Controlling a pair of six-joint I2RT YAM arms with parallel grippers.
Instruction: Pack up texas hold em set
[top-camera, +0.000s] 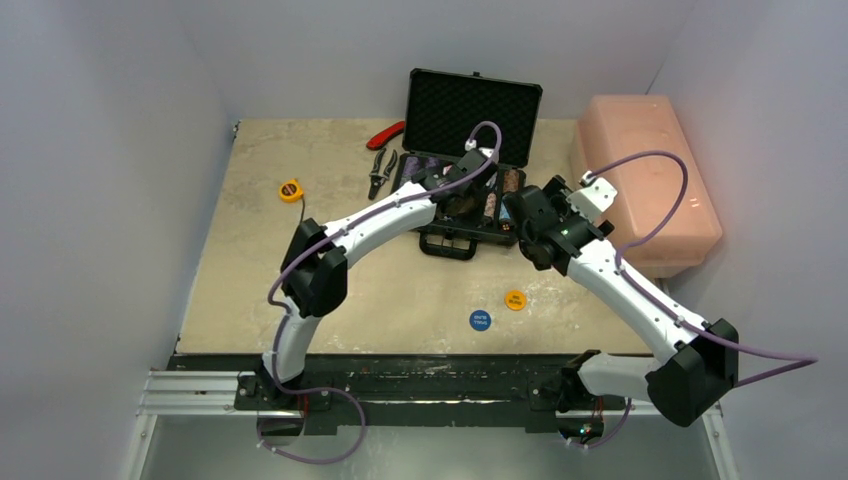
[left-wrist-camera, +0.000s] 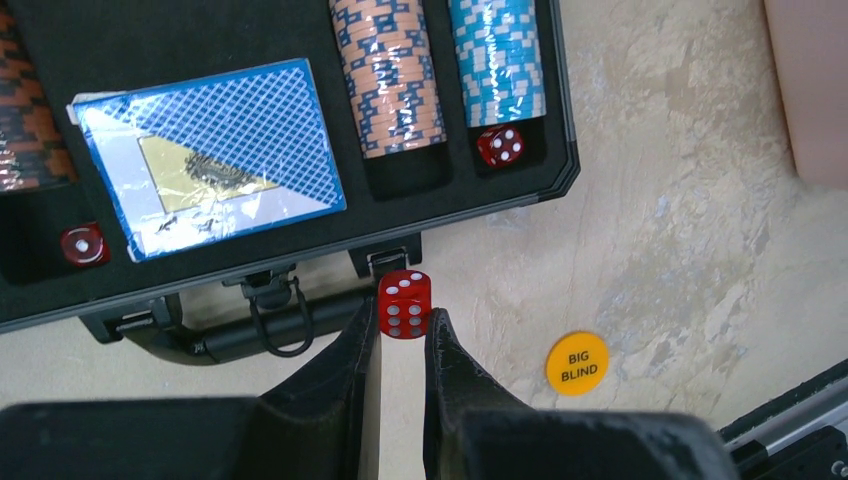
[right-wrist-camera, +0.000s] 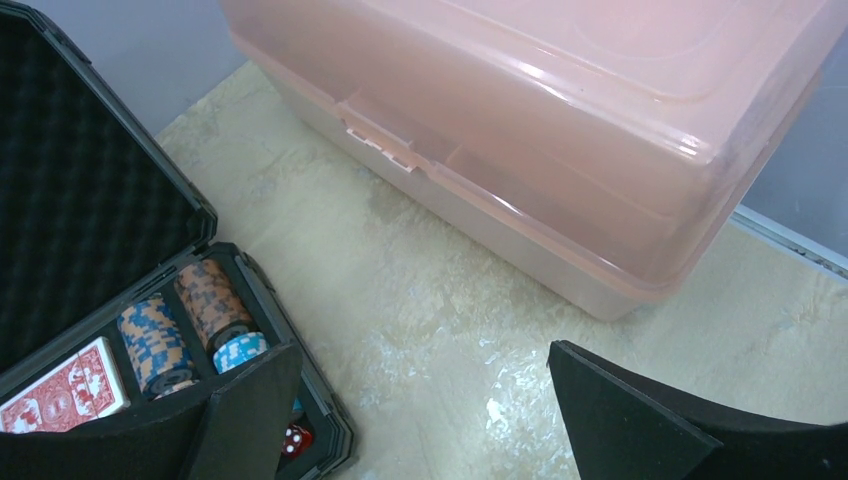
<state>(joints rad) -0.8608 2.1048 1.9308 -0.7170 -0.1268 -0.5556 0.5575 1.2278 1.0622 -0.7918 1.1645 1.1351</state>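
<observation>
Left gripper (left-wrist-camera: 402, 322), foreground of the left wrist view: its two black fingers are clenched on a small red die (left-wrist-camera: 405, 303). The die is held just outside the front wall of the black briefcase (left-wrist-camera: 470, 205), over the latch (left-wrist-camera: 385, 262) and beside the handle (left-wrist-camera: 270, 325).

Your step, as it appears, is to seat this die. An unfilled pocket shows at twelve o'clock from it, below the orange striped chip stack (left-wrist-camera: 385, 75). Lift clear of the front wall and come down square over that pocket. Let go only once the die sits low in the foam, since a dropped die is likely to bounce or roll.

Right gripper (right-wrist-camera: 440, 420): spread wide, grasping nothing, over the table (right-wrist-camera: 420, 300) between the case and the pink plastic box (right-wrist-camera: 560, 130).

The set: the case lies open toward the far edge, with its foam-lined lid (top-camera: 470, 105) upright.
- Blue card deck (left-wrist-camera: 210, 160) at ten o'clock.
- Light-blue chip stack (left-wrist-camera: 497, 60) at one o'clock, with a seated die (left-wrist-camera: 500, 145) beneath it.
- Another die (left-wrist-camera: 83, 245) at nine o'clock.
- Orange "BIG BLIND" disc (left-wrist-camera: 577, 362) outside the case at four o'clock, not yet packed.
</observation>
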